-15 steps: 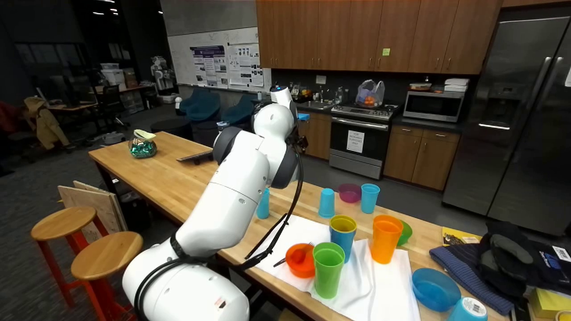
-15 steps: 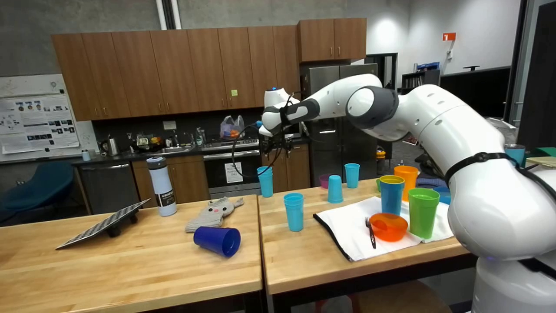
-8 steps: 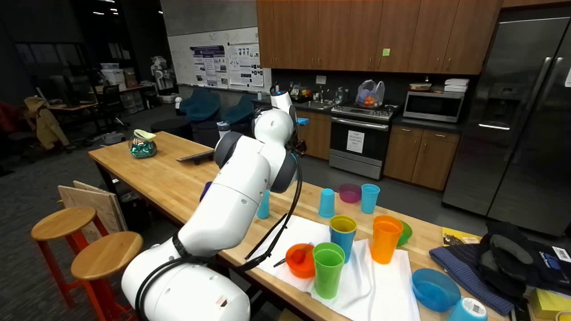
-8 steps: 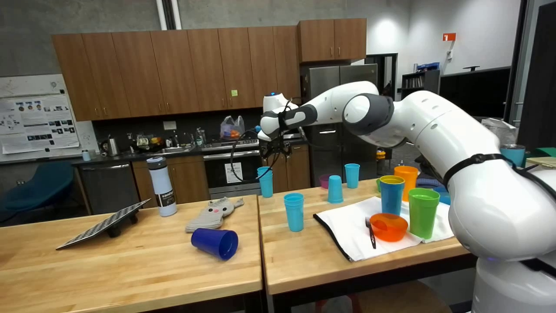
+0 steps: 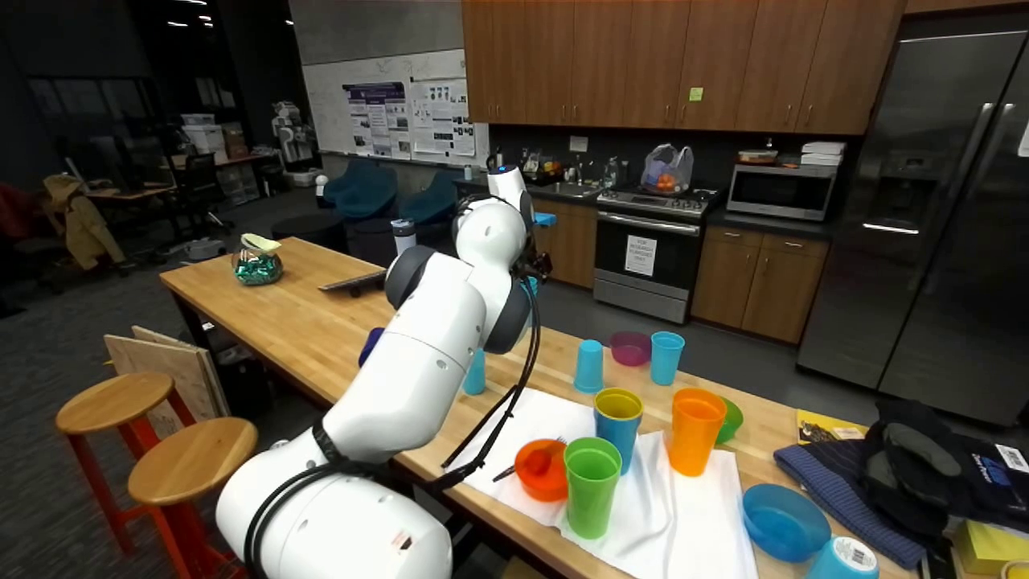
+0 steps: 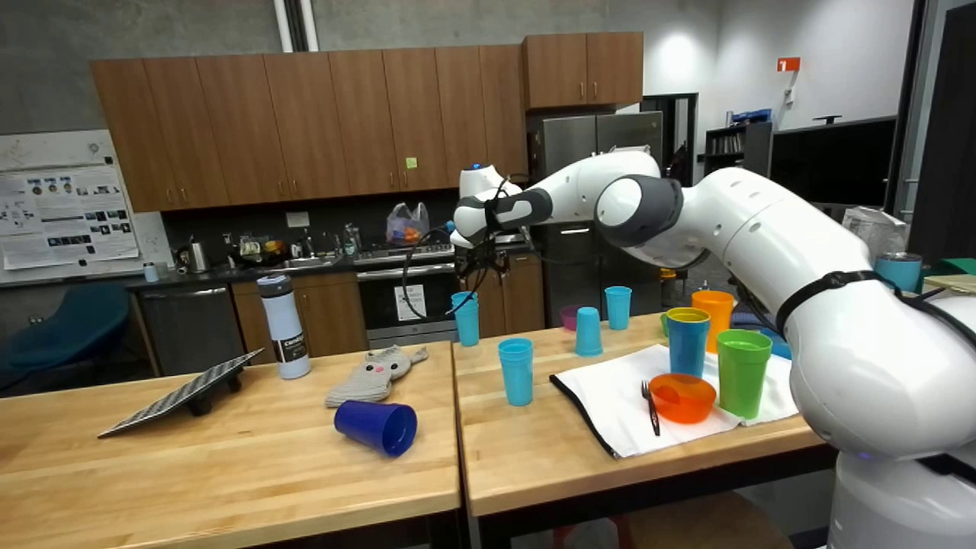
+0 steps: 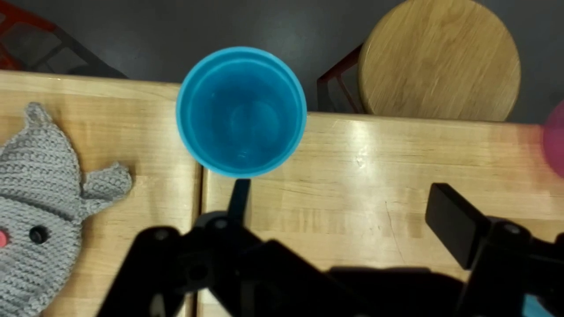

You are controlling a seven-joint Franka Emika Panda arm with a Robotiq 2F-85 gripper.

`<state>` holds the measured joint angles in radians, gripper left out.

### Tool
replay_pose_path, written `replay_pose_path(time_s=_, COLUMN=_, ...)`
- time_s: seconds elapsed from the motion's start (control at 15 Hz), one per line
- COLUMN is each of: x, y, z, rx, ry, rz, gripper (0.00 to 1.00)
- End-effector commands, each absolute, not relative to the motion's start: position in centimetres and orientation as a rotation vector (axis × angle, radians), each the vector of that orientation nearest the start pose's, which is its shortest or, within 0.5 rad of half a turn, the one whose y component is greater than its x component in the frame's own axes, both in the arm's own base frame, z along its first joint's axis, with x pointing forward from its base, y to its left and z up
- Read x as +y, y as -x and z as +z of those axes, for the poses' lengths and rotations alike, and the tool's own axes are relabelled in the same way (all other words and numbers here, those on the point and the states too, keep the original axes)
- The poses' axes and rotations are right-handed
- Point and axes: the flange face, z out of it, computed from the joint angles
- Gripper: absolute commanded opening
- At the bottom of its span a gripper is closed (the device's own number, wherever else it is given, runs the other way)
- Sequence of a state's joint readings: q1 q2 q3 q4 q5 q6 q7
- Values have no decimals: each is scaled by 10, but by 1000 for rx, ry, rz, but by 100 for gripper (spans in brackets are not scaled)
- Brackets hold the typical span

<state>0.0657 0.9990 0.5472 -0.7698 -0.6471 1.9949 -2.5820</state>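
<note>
My gripper [image 7: 341, 198] is open and empty in the wrist view, with its two black fingers wide apart over the wooden table. A light blue cup [image 7: 241, 112] stands upright with its mouth up, just ahead of the left finger's tip in that view. The finger does not touch it. In an exterior view the gripper [image 6: 482, 263] hangs just above this cup [image 6: 467, 319] near the table's far edge. A grey knitted toy [image 7: 39, 211] lies to the left. A dark blue cup [image 6: 377, 428] lies on its side on the table.
Light blue cups [image 6: 516, 372] [image 6: 588, 332] [image 6: 618, 307] stand nearby. A white cloth [image 6: 610, 412] bears an orange bowl [image 6: 684, 399], a fork [image 6: 651, 408] and a green cup [image 6: 744, 374]. A bottle [image 6: 284, 328] and tilted board [image 6: 183, 393] stand left. A stool [image 7: 440, 61] is beyond the edge.
The arm's elbow and links have sunk a little, and the gripper has shifted slightly down and left in an exterior view. The lying dark blue cup has rolled slightly left.
</note>
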Motion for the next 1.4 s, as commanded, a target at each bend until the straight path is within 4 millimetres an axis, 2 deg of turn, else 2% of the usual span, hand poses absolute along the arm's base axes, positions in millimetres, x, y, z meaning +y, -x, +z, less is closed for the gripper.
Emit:
replay_pose_path(time_s=0.0, x=236, y=-783, z=408, rx=2760, ry=-106, rz=-36, gripper=100)
replay_pose_path(time_s=0.93, x=219, y=-793, z=400, rx=2740, ry=-161, rz=-88, gripper=100)
replay_pose_path(time_s=1.33, x=226, y=-791, z=401, rx=2736, ry=-139, rz=-103, gripper=100)
